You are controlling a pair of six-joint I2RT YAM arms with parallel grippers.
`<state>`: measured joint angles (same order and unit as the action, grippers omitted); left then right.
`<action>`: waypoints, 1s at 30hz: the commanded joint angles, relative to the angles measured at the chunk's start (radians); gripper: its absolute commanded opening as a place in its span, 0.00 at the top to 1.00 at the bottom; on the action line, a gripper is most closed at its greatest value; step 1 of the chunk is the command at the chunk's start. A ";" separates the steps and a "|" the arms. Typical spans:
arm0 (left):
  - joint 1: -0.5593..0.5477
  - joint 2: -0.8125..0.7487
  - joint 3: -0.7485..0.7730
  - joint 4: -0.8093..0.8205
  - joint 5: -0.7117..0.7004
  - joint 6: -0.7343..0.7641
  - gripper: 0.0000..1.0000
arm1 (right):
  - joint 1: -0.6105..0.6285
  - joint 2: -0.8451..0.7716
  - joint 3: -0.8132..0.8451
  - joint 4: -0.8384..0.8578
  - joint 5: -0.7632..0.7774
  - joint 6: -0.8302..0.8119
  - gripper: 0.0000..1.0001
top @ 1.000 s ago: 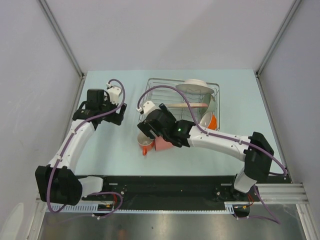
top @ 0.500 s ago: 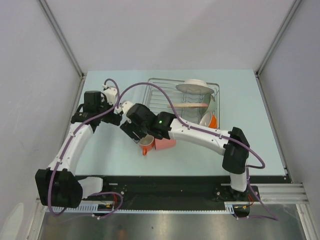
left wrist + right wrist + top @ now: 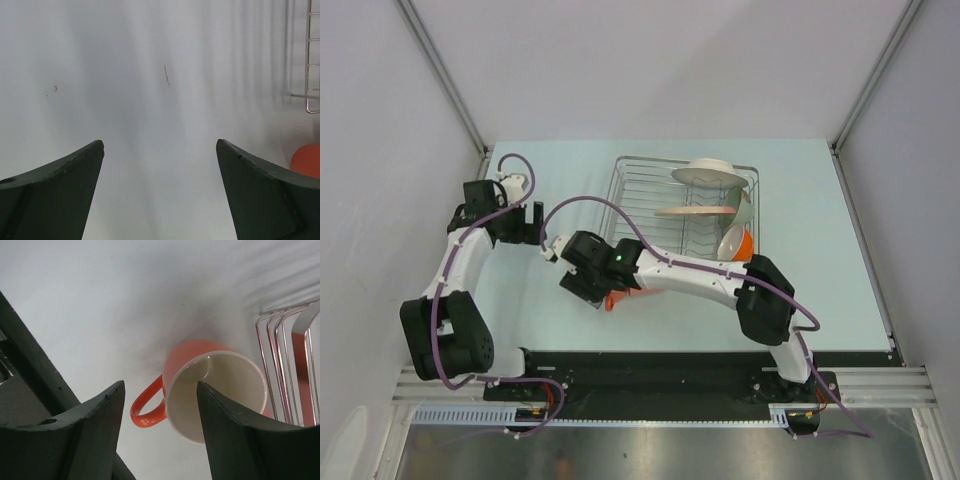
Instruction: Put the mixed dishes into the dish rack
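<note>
The dish rack (image 3: 640,190) stands at the back middle. It holds a whitish plate (image 3: 710,172), a pink plate (image 3: 695,211) on edge, a small white bowl (image 3: 731,240) and an orange cup (image 3: 749,244). An orange mug (image 3: 613,298) with a white inside lies on the table in front of the rack's near left corner, and also shows in the right wrist view (image 3: 215,390). My right gripper (image 3: 585,288) (image 3: 160,384) is open just above and left of it, holding nothing. My left gripper (image 3: 532,228) (image 3: 160,145) is open and empty over bare table left of the rack. The pink tumbler is mostly hidden.
The rack's wires (image 3: 285,365) stand just right of the mug. The rack's corner (image 3: 312,60) and an orange patch (image 3: 307,160) show at the right edge of the left wrist view. The black base rail (image 3: 650,370) runs along the near edge.
My right arm has swung left, carrying its gripper over to the mug's left side and covering most of the pink tumbler. My left arm has pulled back to the left, away from the rack.
</note>
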<state>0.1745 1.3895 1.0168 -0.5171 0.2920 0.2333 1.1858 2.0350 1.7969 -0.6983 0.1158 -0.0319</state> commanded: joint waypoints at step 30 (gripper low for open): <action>-0.018 -0.095 0.256 -0.069 0.533 -0.175 0.00 | -0.251 -0.315 -0.095 0.331 -0.445 0.144 1.00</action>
<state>0.1673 1.3453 1.2091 -0.5964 0.6395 0.1307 1.0206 2.0239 1.7153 -0.5682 -0.1051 0.0139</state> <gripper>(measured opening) 0.996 0.120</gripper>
